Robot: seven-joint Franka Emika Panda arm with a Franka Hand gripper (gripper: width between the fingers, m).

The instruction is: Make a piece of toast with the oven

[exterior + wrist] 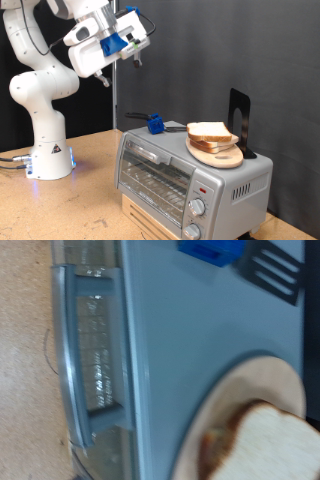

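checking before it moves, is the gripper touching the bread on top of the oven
Apart. The exterior view shows the gripper high above the oven, open air separating it from the piece of toast.

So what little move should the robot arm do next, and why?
Probably lower toward the oven. The gripper hangs high above it, holding nothing. The piece of toast sits on the wooden plate on top of the oven, and the oven door looks closed, so nothing can go inside yet.
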